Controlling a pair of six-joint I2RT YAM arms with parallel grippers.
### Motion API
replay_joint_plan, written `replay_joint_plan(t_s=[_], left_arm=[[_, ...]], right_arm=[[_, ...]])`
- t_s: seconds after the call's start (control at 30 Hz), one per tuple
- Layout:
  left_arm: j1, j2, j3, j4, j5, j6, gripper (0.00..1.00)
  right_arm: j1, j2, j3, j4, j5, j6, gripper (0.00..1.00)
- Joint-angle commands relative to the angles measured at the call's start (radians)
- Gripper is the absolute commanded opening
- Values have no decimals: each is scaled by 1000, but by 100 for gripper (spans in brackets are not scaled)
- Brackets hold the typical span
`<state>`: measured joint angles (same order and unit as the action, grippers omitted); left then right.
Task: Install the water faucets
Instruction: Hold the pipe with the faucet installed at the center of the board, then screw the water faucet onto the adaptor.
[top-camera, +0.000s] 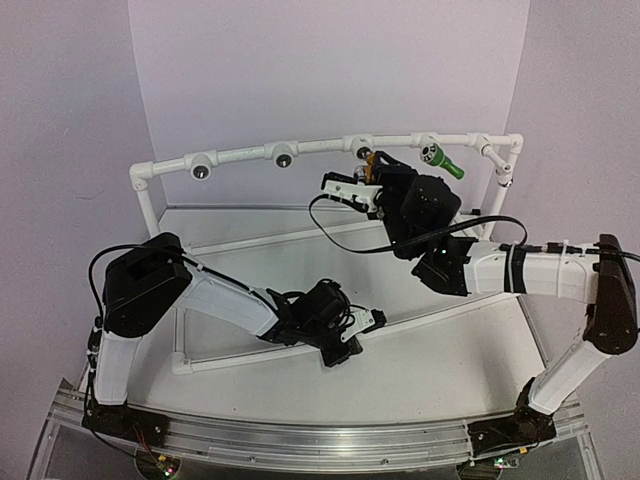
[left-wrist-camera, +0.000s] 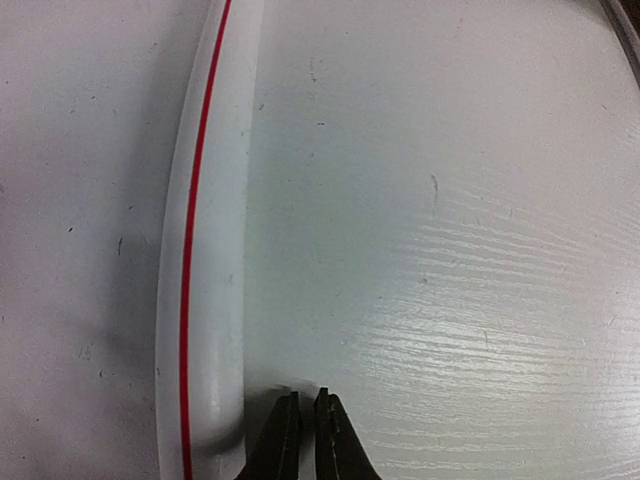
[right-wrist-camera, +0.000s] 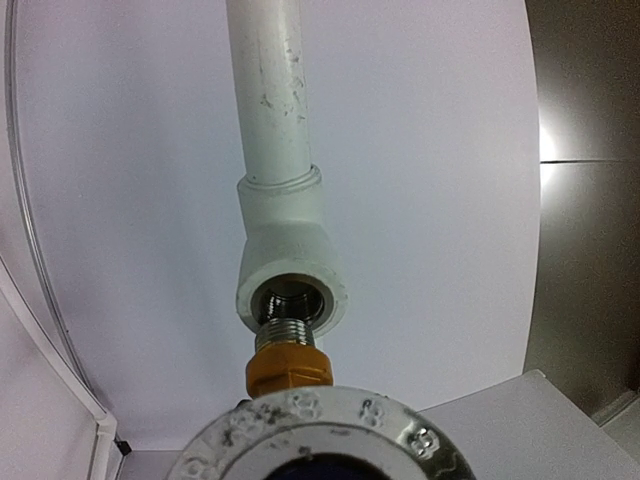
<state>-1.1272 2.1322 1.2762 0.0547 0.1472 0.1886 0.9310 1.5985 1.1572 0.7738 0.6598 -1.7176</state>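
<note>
Holding the yellow-orange faucet (right-wrist-camera: 289, 366) in the right gripper (top-camera: 362, 186), narrow grip on its body, up at the far rail of the white pipe frame (top-camera: 240, 153). Aiming the brass threaded end into the dark socket (right-wrist-camera: 292, 300) of the third fitting from left. Thread tip right at the socket mouth, touching or barely entered, cannot tell which. Long axis in line with the socket bore, running from the jaws toward the far side, so next move judged as push in plus twist about that axis. Nearer by far on the right arm; no role seen for the left. Parked low on the table (left-wrist-camera: 450, 250) with the left gripper (left-wrist-camera: 308, 425), fingertips nearly together on nothing, just right of a white pipe with red stripe (left-wrist-camera: 205, 250). Counting two faucets: this one, plus the green faucet (top-camera: 441, 160) sitting in the rail further right. Counting three untapped sockets along the rail, targeted one included; right corner fitting unclear. Two arms, two grippers.
</note>
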Motion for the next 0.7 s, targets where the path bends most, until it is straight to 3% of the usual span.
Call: replay_joint_plan(t_s=[0.0,0.47,0.67], left_arm=[[27,40,-3,-59,-51,12,4],[27,41,-7,-59,-17,24,0],[27,37,-10,-59,-27,27,0]], right_arm=[[0,24,69,53,-24,28,0],[-6,100,164,81,-21,1,0],[-35,84,131,61,-8,1,0]])
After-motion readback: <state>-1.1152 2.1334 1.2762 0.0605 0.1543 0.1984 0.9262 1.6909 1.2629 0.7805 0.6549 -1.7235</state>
